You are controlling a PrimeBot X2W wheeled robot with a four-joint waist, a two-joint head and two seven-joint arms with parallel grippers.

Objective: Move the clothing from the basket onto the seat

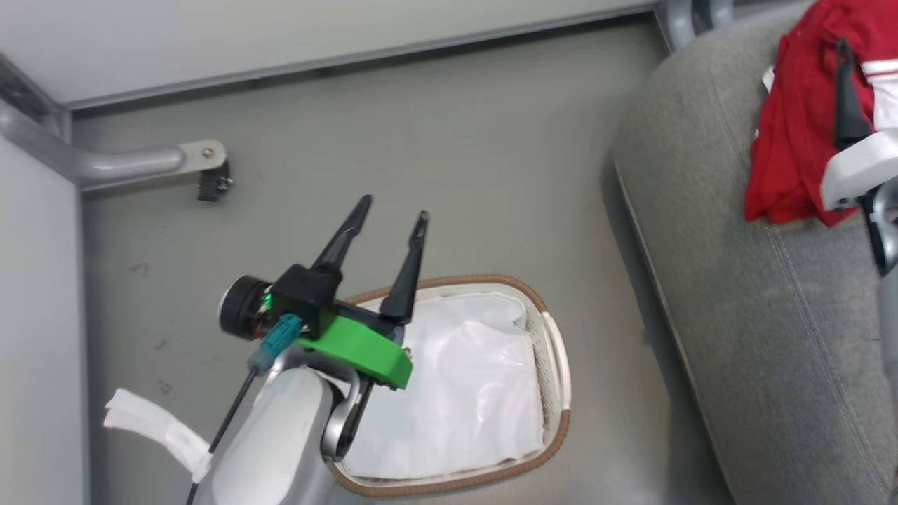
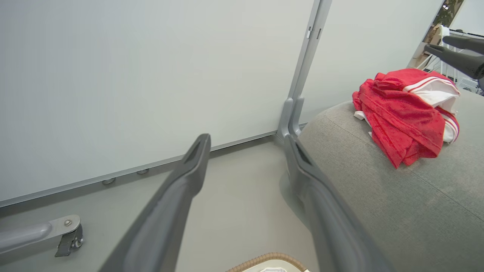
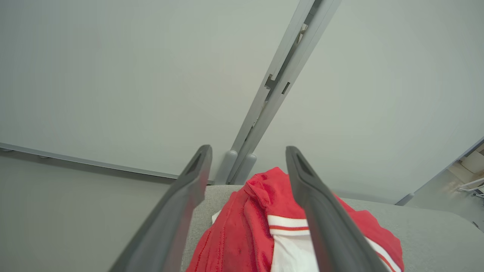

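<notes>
Clothing [image 1: 793, 126] lies on the seat [image 1: 736, 315], directly beneath your right hand [image 3: 248, 151], fingers apart, empty. Left hand [image 1: 393, 207] spread too, over the basket [image 1: 554, 351]; judging it's done.

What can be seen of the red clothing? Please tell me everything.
The clothing is a crumpled heap of bright red, soft-looking fabric with white panels and thin red-white stripes. It lies on the grey seat, near its rounded end. The right gripper hangs open above it, seemingly without touching.
</notes>
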